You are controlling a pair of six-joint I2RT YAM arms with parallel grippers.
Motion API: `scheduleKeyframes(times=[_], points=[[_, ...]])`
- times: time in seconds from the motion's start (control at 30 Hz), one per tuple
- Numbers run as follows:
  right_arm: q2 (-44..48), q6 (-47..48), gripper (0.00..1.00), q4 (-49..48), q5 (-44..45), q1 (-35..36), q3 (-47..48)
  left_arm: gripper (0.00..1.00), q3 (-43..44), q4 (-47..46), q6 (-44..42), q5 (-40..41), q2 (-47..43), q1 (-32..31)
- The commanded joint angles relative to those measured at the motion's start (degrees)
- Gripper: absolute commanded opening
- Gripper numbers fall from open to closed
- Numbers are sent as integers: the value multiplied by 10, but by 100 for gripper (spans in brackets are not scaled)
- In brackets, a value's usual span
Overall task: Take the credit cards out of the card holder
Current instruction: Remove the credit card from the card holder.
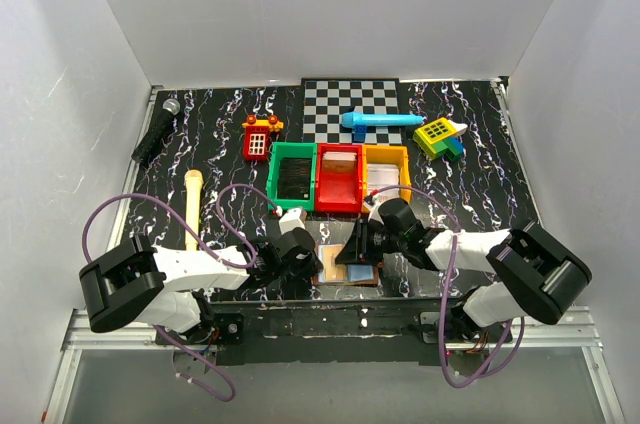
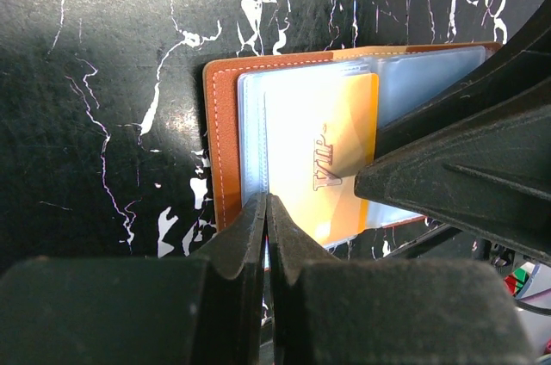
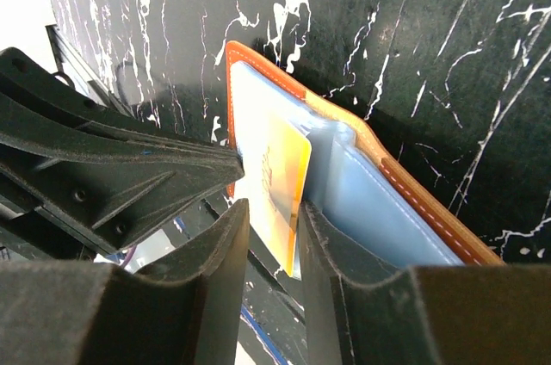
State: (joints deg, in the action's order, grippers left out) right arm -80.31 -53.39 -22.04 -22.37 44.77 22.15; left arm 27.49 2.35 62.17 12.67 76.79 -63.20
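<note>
The brown card holder [image 1: 350, 269] lies open on the black marbled table, close to its front edge, with pale blue-grey sleeves showing [image 2: 225, 133] [image 3: 413, 184]. A yellow credit card [image 2: 318, 158] [image 3: 275, 176] sticks partly out of a sleeve. My left gripper [image 2: 266, 203] [image 1: 303, 254] is shut on the near edge of the card holder's sleeve, just beside the card. My right gripper [image 3: 274, 210] [image 1: 368, 242] stands partly open; the card's free corner sits between its fingers, with a gap on the left side. Any other cards are hidden.
Behind the card holder stand a green bin [image 1: 293, 176], a red bin [image 1: 339, 179] and a yellow bin [image 1: 386, 169]. Farther back lie a checkerboard [image 1: 350, 104], a blue toy [image 1: 380, 121], block toys [image 1: 440, 136] [image 1: 258, 138], a microphone [image 1: 155, 132] and a wooden stick [image 1: 192, 206].
</note>
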Motion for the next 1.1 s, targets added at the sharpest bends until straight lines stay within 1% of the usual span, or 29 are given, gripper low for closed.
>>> scheduleKeyframes(times=[0.0, 0.07, 0.27, 0.33, 0.4, 0.63, 1.07], points=[[-19, -5, 37, -49, -56, 10, 29, 0, -31, 90, -23, -12, 49, -1], [-22, -6, 36, -54, -60, 10, 29, 0, -31, 90, -25, -12, 54, -1], [-24, -9, 30, -84, -83, 10, 25, 0, -30, 86, -27, -12, 56, -1], [-36, -17, 30, -120, -105, 10, 21, 0, -31, 81, -28, -12, 56, -1], [-41, -21, 31, -132, -111, 10, 21, 0, -31, 80, -28, -12, 58, -1], [-42, -15, 33, -115, -116, 11, 23, 0, -31, 78, -26, -12, 59, -1], [-6, 6, 33, -63, -94, 10, 16, 0, -35, 89, -12, -5, 60, -1]])
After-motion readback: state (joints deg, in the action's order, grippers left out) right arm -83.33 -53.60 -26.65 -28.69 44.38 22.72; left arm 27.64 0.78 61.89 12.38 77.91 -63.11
